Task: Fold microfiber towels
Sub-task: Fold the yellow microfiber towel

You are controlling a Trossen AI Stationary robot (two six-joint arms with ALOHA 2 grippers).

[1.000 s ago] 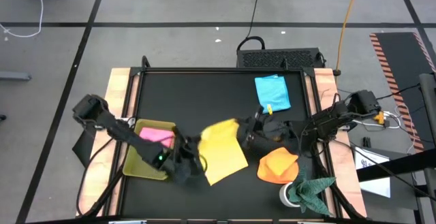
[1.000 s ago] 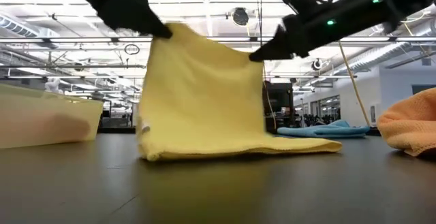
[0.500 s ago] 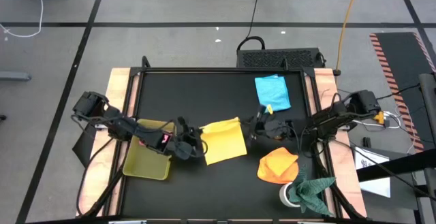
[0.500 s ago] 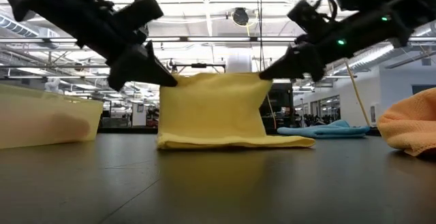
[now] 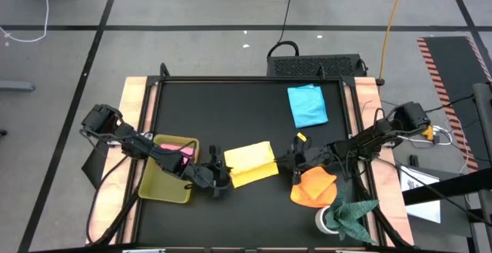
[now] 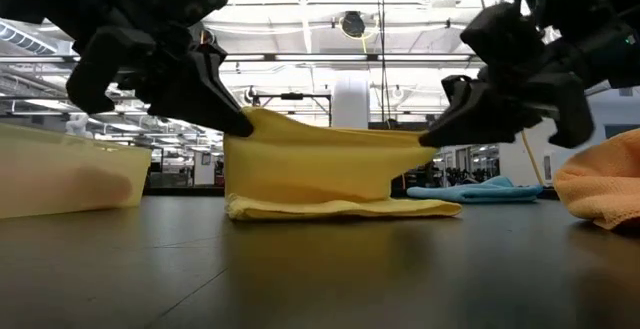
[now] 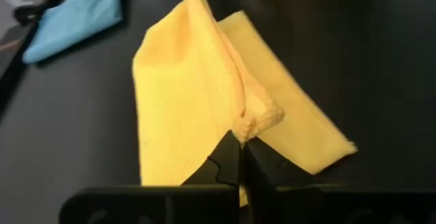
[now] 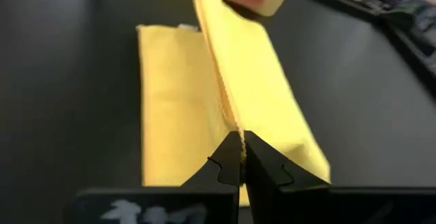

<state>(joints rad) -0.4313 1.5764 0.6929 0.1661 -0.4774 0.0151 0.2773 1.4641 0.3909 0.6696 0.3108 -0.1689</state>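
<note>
Fold in progress on the yellow towel, near the middle of the black table, toward its front edge. Left gripper clamped shut on one corner of the raised edge, right gripper clamped shut on the opposite corner; pinch confirmed in both wrist views, fabric bunched at the fingertips. From table height: lower layer flat on the surface, upper layer held above it and sagging between the two grips, not yet laid down. Judged as partway through the first fold of this cloth; release and flattening still outstanding, any second fold likewise. Orange towel just beside the right gripper, lying in a loose rumpled heap, evidently not folded. Pink towel resting inside the yellow-green tray at the left; folded or not, cannot tell. Dark green plant in a white pot at the front right corner, not part of the job. Farthest back, light blue towel lying flat as a neat rectangle, possibly already folded, though layers not discernible. Estimate: one cloth possibly done, one in hand, at least one untouched.
</note>
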